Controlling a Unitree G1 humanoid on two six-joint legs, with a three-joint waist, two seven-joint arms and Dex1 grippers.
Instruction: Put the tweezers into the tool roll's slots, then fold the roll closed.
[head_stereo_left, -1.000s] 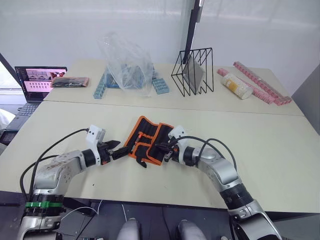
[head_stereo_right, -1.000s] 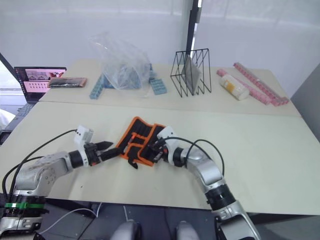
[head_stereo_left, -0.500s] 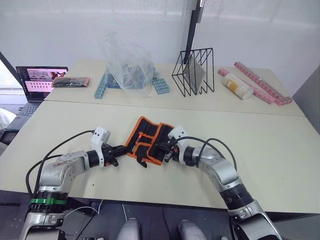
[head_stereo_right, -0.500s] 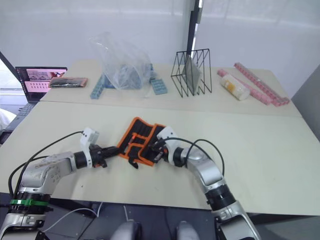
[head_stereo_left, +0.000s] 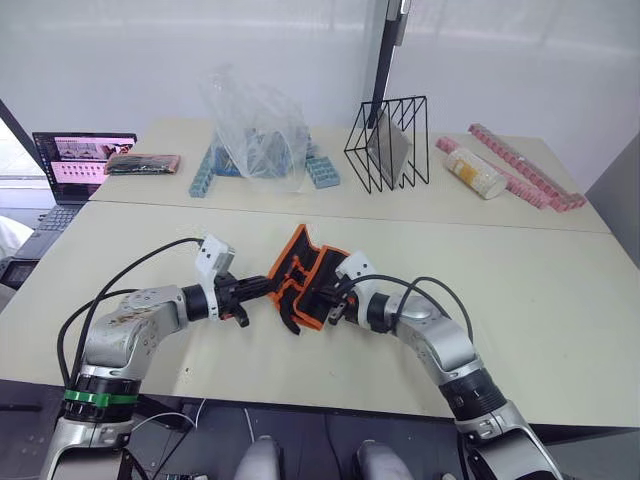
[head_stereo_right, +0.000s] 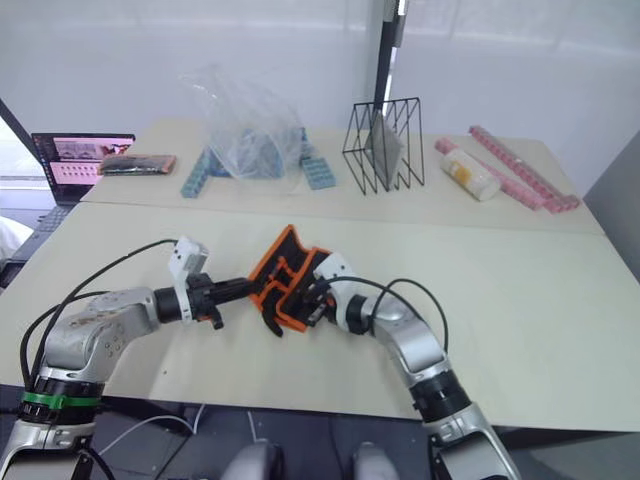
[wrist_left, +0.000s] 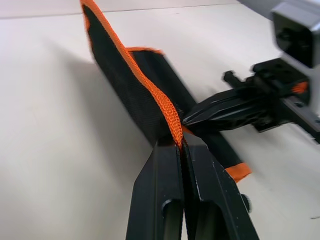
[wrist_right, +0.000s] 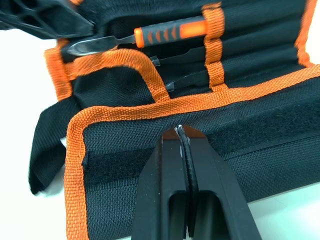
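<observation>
Orange-trimmed fabric rises off the table as the left gripper, pinching the tool roll by its left edge, has lifted that flap upright; the right gripper, fingers pressed together, pins the roll's right side, so folding is under way.

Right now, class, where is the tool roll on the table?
The tool roll lies near the front table's middle, between the left gripper, which pinches its raised orange edge, and the right gripper.
</observation>
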